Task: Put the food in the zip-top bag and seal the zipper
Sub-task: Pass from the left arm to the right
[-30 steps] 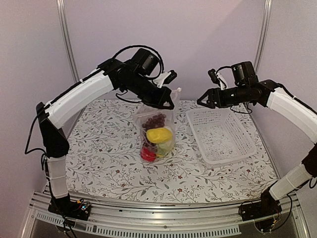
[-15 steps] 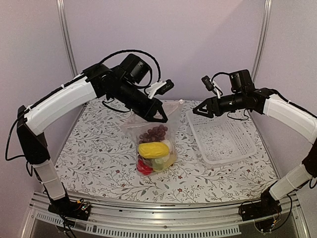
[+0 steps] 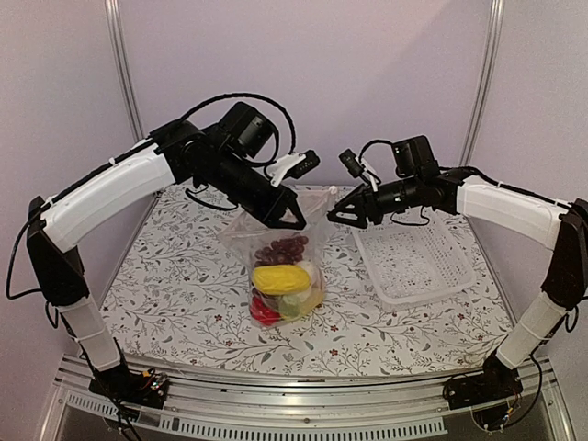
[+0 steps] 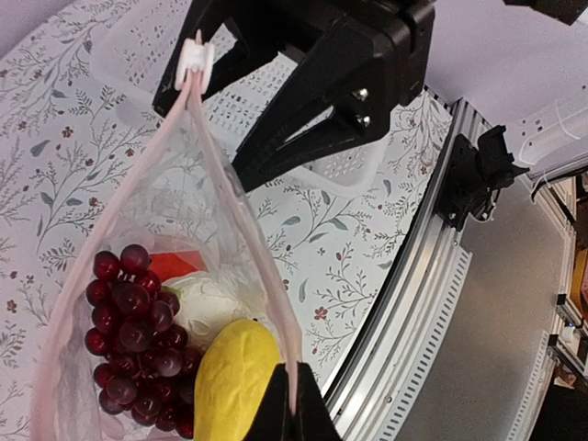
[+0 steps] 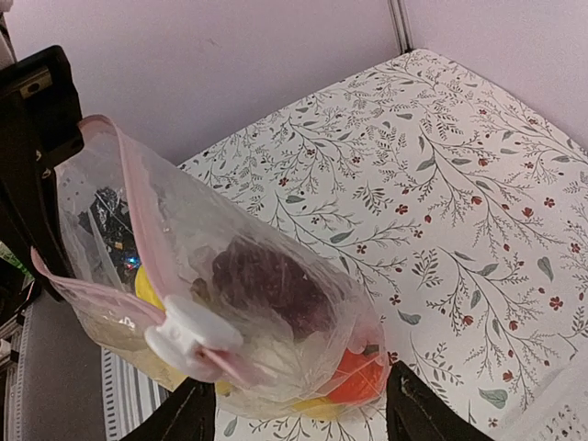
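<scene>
The clear zip-top bag hangs over the table, and my left gripper is shut on its top edge. Its pink zipper gapes open, with a white slider at the far end. The food inside includes purple grapes, a yellow piece, white cauliflower and a red piece. My right gripper is open, just right of the bag's slider corner. In the right wrist view the slider sits just ahead of my open fingers.
A white mesh basket lies on the table to the right of the bag, under my right arm. The floral tablecloth covers the table. A metal rail runs along the near edge.
My right gripper has swung left from over the basket to the bag's slider corner. The left arm carried the bag a little toward the near left, then held still.
</scene>
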Tool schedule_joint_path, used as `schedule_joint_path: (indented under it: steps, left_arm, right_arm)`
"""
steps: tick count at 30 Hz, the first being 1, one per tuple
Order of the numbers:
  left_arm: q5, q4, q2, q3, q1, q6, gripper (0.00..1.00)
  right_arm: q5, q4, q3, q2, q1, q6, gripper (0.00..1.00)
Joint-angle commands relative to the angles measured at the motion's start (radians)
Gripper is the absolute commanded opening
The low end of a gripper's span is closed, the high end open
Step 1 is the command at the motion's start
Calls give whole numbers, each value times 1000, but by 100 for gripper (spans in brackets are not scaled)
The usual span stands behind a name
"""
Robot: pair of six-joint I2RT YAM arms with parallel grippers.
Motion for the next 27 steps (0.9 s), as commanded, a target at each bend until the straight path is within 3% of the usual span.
schedule_joint_path:
  steps: [1,11,18,23,27]
  left_arm:
    - [-24,-36,-39,-16,-5,18,0]
    - [-50,-45,-35,-7,-3,15,0]
    - [-70,-42,-32,-2,1,9,0]
    - [-129,-48,-35,21,18,-6,0]
    - [-182,-45,-33,60,32,-6,2]
  right_arm:
    - [-45,67,55,33,6,-17,62]
    - [-115,80,57,8,11,-25,39]
    - [-91,66,61,-7,10,-29,12]
    - [-51,32,65,-31,10,-34,0]
    - [26,-8,61,-72,20,-29,0]
